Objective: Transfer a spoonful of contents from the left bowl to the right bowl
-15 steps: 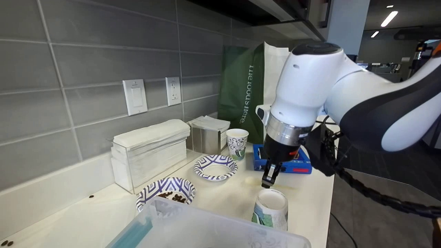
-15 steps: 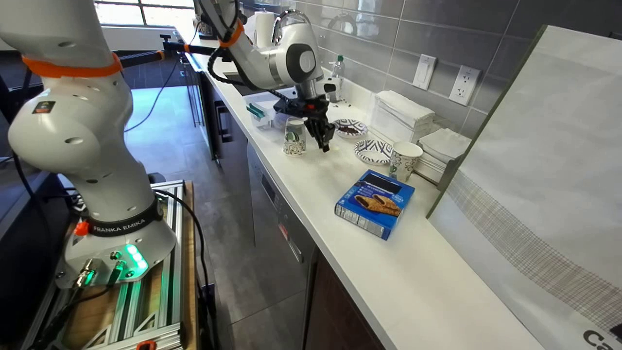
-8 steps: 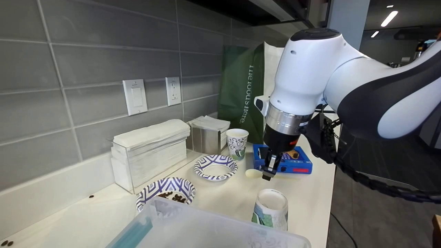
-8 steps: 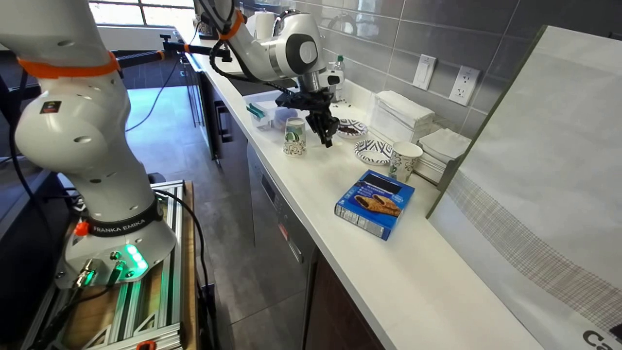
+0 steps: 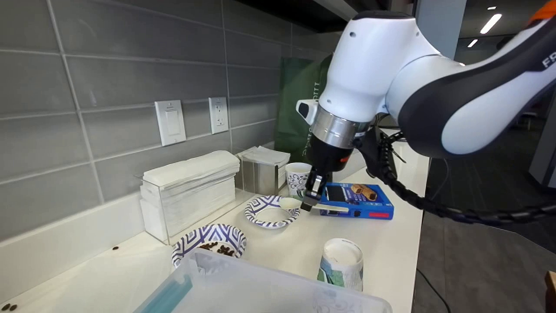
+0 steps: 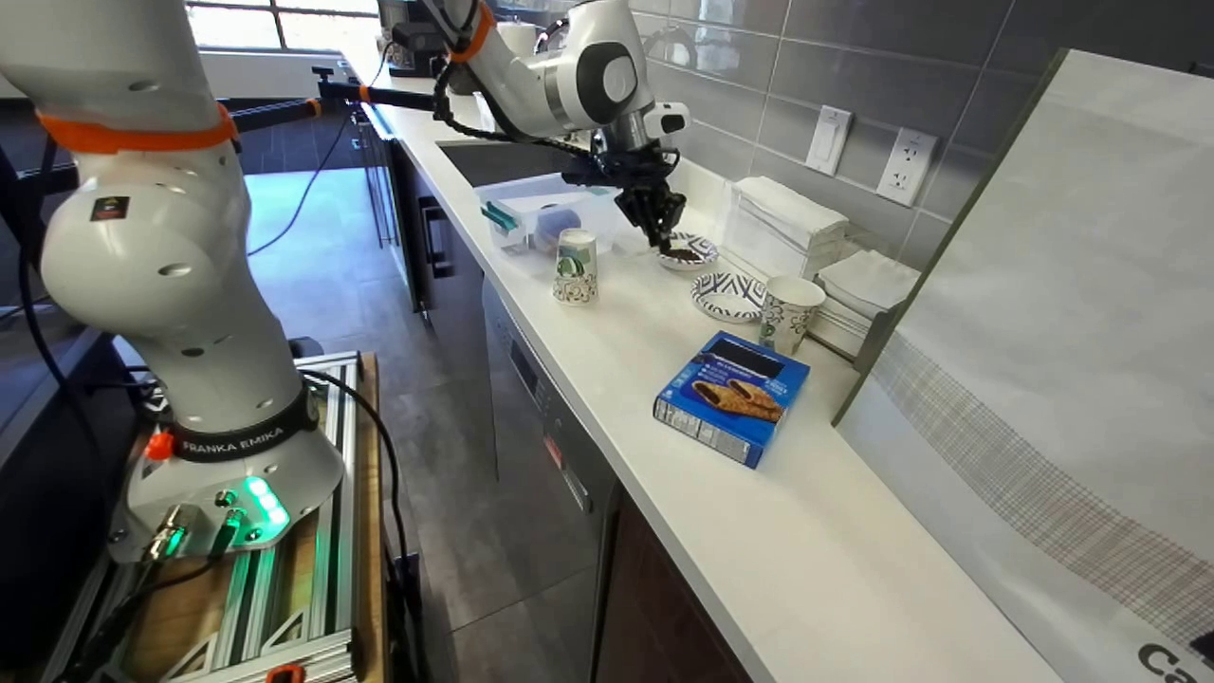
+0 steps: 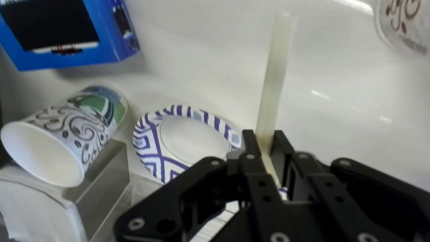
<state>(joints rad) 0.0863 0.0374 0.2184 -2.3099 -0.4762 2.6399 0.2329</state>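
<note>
Spoon (image 7: 274, 77) hangs above the tabletop (image 5: 282, 248), pinched in the end effector (image 7: 264, 143). Dark beans (image 5: 225, 250) lie in the patterned left bowl (image 5: 210, 233).

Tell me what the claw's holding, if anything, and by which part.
The claw holds a pale spoon by its handle, nearer the scoop than the handle's far end.

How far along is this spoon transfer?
Done: the gripper is closed on the spoon. In hand: it's held up, no load visible. Apparently remaining: scooping beans from the left bowl and tipping them into the right bowl, where none show.
</note>
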